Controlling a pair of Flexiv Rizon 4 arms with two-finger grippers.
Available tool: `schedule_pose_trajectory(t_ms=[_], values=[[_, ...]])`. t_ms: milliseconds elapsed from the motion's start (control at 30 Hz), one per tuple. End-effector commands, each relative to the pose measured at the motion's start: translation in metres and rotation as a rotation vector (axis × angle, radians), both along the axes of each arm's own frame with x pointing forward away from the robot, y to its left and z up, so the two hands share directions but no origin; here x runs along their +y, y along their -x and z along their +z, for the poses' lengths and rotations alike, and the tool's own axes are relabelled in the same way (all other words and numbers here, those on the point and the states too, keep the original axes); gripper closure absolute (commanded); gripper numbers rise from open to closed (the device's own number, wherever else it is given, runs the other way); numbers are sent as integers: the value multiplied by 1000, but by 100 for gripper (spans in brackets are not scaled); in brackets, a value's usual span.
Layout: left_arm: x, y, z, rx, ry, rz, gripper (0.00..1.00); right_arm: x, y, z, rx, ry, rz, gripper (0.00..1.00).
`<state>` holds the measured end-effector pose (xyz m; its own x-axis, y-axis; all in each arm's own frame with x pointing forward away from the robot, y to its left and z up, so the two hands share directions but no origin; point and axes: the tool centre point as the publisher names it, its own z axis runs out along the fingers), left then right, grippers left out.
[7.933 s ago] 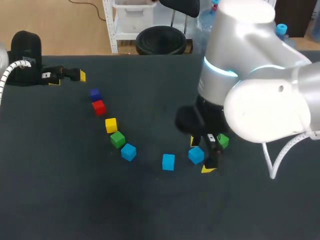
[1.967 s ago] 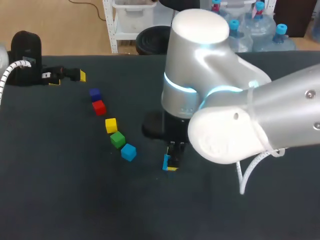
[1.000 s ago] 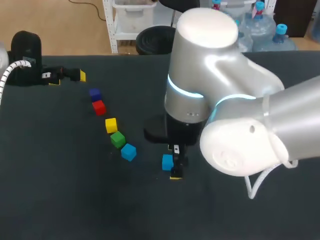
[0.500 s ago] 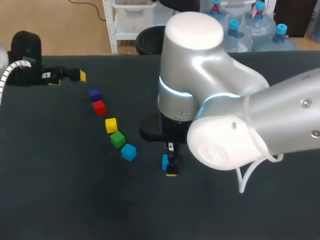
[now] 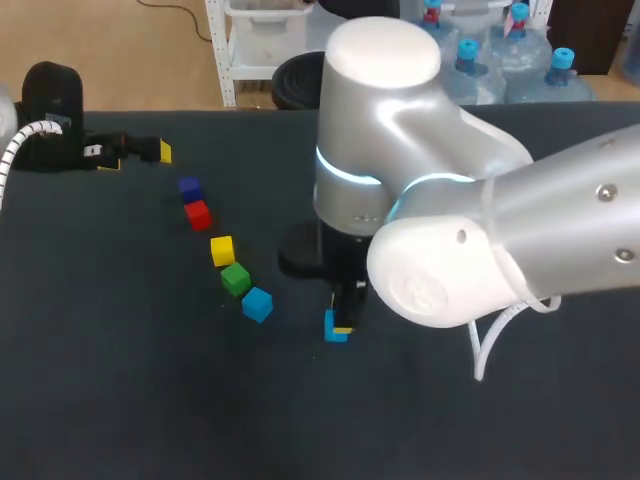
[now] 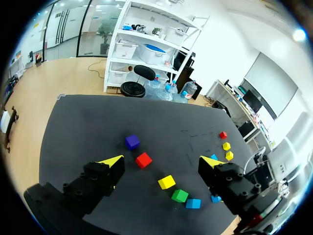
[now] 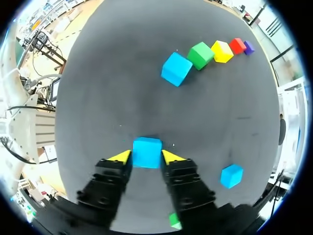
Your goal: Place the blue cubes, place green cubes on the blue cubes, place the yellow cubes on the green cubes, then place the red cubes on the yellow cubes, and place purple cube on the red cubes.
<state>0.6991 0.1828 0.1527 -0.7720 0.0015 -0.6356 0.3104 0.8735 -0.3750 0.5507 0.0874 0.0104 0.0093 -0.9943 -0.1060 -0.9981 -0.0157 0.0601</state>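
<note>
My right claw (image 7: 146,157) grips one blue cube (image 7: 147,149), my left claw (image 6: 161,161) is spread wide and empty; nothing is stacked, and the green cube (image 5: 235,279) lies at ten o'clock.

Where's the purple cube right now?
Head view, left side: the purple cube sits at the far end of the curved row of cubes, right beside the red cube.

On desk (image 5: 120,400) left half: row of five cubes (image 5: 222,250) running diagonally; single cube (image 7: 147,152) right of row's near end (between right tool (image 7: 146,157) fingers, touching both).
</note>
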Motion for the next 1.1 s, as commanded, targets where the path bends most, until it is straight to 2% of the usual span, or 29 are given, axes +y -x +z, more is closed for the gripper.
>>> schedule_pose_trajectory(t_ms=[33,167,333,367,400,633,900,1100], values=[[2,0,-2,-6,9,-7,0,-3,2,2,-24,-11,4,100],[2,0,-2,-6,9,-7,0,-4,-8,3,-29,-2,-11,100],[2,0,-2,-6,9,-7,0,-4,-10,4,-23,1,3,100],[2,0,-2,-6,9,-7,0,-5,-10,4,-18,-2,-11,84],[2,0,-2,-6,9,-7,0,-5,-11,4,-13,-2,-17,0],[2,0,-2,-6,9,-7,0,-4,-7,8,12,-2,-23,0],[2,0,-2,-6,9,-7,0,-5,13,20,28,3,-13,0],[2,0,-2,-6,9,-7,0,-6,25,14,45,13,2,0]])
